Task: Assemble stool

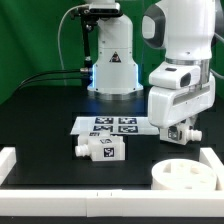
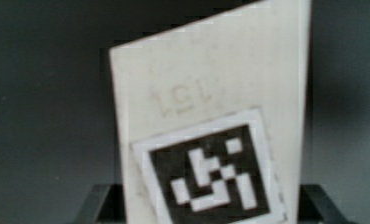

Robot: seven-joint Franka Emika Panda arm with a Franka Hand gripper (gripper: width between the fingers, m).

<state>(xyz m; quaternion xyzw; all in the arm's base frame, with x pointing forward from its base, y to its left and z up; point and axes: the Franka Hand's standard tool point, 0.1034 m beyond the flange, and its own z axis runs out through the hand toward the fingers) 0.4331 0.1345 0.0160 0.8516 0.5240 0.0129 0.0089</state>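
Here, one leg [image 2: 208, 100] of the stool fills the wrist view: a white block, tilted in the frame, with a black-and-white tag [image 2: 207, 176] on its near face. It stands between the two dark fingers [image 2: 104, 203] of the hand [image 1: 181, 132], which appears clenched on it. In the exterior view the hand is down at the desk [image 1: 50, 120], just behind the round seat [image 1: 186, 176]. The seat lies flat at the exterior view's lower right, and the darker recesses on its upper face are probably the sockets.

The step in hand is judged to be setting the leg down on the desk. To insert it in the seat later, bring the leg upright before descent, since a tilted peg would likely jam at the socket mouth. Centre it over one recess, then lower it slowly and press straight down. The peg end itself is visible in the exterior view.

The loose legs [image 1: 100, 150] lie together on the desk at the exterior view's left, well apart from the seat and in front of the marker board [image 1: 115, 125]. A white border rail [image 1: 12, 165] bounds the working area.
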